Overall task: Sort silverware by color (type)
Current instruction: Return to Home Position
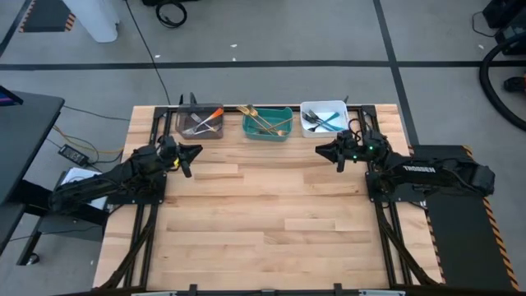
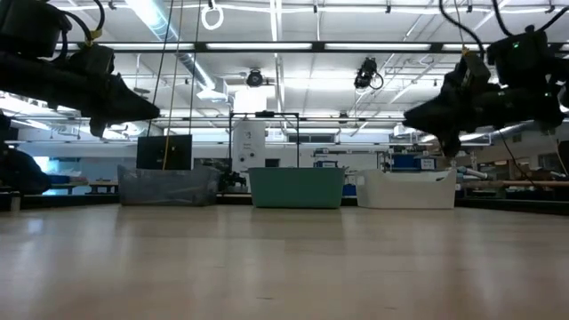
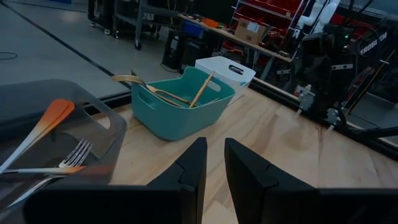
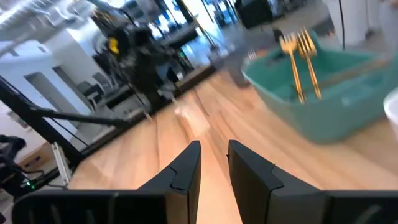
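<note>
- High view: shot from overhead, looking down at a tilt. The whole table [image 1: 263, 222] is framed, with the grey bin [image 1: 200, 123], teal bin [image 1: 267, 125] and white bin [image 1: 323, 117] lined along one edge.
- Low view: shot from tabletop height, level across the wood. The three bins are faced in a row, and the room is seen behind.
- Left wrist view: shot from just behind the left gripper [image 3: 214, 144], close over the table. The three bins and the right arm [image 3: 323, 68] are taken in.
- Right wrist view: shot from just behind the right gripper [image 4: 213, 146]. The teal bin and the left arm [image 4: 134, 56] are faced.
- The teal bin is shared by all four views.
</note>
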`<state>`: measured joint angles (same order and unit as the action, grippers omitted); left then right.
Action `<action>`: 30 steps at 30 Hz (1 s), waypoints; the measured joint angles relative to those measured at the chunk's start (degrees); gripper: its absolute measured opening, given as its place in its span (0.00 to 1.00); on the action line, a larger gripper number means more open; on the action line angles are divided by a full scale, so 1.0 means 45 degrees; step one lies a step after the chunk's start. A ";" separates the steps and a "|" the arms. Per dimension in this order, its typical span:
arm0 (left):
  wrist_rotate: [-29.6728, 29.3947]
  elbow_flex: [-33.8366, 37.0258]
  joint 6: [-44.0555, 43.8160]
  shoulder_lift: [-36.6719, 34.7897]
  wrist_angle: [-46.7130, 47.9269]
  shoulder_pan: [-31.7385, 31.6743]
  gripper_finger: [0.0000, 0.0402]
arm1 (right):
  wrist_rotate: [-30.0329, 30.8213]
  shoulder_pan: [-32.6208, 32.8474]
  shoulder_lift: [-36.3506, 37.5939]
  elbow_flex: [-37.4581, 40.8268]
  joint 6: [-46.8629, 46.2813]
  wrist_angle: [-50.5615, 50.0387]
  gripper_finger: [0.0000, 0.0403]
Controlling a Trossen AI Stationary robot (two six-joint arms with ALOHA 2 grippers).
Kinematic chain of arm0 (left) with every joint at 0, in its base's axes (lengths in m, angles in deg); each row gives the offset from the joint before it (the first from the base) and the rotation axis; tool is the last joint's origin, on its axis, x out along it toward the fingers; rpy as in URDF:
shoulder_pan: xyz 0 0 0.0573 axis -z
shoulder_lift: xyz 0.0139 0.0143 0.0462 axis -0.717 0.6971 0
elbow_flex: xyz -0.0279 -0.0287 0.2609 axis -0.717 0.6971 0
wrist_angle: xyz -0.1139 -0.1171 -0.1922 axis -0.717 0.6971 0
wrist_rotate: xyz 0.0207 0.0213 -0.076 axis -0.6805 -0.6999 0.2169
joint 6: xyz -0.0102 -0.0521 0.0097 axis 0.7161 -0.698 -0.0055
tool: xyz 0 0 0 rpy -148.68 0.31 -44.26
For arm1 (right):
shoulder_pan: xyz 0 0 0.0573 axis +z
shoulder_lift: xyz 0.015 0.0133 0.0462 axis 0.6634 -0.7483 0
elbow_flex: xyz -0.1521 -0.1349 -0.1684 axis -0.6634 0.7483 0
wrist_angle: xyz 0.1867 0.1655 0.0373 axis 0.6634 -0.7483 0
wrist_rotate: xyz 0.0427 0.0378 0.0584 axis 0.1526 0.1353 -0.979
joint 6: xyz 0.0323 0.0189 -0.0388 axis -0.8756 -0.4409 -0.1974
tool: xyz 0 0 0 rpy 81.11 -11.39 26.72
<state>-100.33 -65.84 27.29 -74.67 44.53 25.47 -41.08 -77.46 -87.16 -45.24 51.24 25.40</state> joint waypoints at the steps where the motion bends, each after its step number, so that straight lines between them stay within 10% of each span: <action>1: 0.0000 -0.0002 0.0003 -0.0002 -0.0008 0.0000 0.16 | 0.0005 0.0013 0.0425 -0.0001 0.0000 -0.0131 0.22; 13: -0.0004 -0.0019 0.0003 -0.1444 -0.0006 0.0000 0.16 | -0.0068 0.0239 0.6681 -0.0001 0.0000 -0.0291 0.22; 30: 0.0000 0.0559 -0.0002 -0.1423 -0.1520 0.0000 0.16 | -0.0054 0.0127 1.0458 -0.0006 0.0000 -0.0268 0.22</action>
<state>-100.33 -63.32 27.28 -81.07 37.68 25.47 -41.32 -76.89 -40.10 -45.26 51.24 24.20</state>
